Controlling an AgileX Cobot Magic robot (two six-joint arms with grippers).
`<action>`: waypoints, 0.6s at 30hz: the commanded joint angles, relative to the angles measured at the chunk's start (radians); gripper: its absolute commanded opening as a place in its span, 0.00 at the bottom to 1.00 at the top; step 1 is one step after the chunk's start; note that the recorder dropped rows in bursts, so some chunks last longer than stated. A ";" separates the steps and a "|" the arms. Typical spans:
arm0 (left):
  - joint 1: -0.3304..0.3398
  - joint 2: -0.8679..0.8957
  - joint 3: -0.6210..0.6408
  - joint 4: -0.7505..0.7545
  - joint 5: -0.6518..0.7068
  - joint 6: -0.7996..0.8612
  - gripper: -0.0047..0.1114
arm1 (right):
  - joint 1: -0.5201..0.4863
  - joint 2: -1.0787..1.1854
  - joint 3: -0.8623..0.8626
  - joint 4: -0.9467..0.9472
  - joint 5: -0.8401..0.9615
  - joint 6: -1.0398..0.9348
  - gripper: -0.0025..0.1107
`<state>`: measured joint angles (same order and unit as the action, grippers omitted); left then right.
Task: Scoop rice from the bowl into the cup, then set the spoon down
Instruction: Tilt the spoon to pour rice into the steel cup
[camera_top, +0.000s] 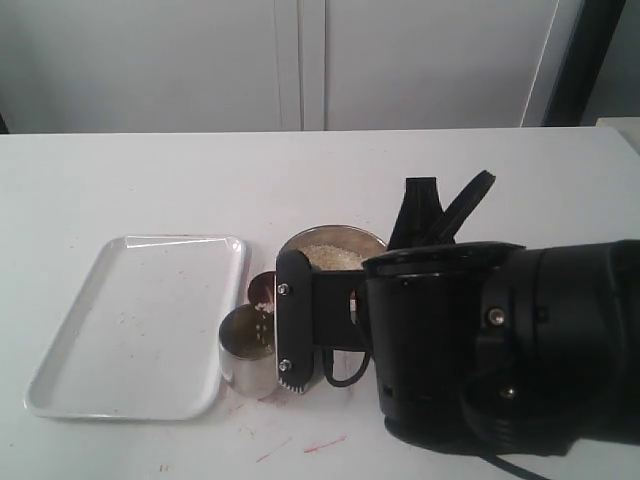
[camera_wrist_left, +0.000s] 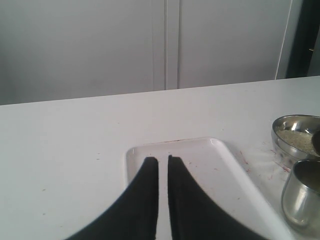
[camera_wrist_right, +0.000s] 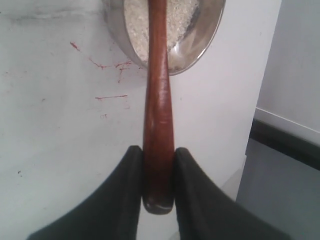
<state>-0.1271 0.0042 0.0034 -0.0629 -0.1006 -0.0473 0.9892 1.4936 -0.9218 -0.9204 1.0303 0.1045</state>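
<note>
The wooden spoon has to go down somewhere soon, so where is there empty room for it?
The flat white rectangular tray left of the shiny steel cup looks bare. The white table behind the tray is open too. It is crowded where cup, steel bowl of rice and the right gripper, clamped on the reddish-brown spoon, bunch together.

Right pincer (camera_wrist_right: 158, 165) clamped on spoon (camera_wrist_right: 158, 100) handle near its butt end. Handle runs across bowl (camera_wrist_right: 197, 45) rim, over rice (camera_wrist_right: 175, 22). Red streaks mark the white surface (camera_wrist_right: 60, 125).
</note>
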 joint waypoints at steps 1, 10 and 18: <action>-0.002 -0.004 -0.003 -0.004 -0.004 -0.002 0.16 | 0.015 0.000 0.005 0.015 -0.003 0.001 0.02; -0.002 -0.004 -0.003 -0.004 -0.004 -0.002 0.16 | 0.016 0.000 0.005 0.038 -0.021 0.001 0.02; -0.002 -0.004 -0.003 -0.004 -0.004 -0.002 0.16 | 0.016 0.000 0.005 0.038 -0.023 0.005 0.02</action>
<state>-0.1271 0.0042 0.0034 -0.0629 -0.1006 -0.0473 1.0007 1.4936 -0.9218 -0.8914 1.0298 0.1045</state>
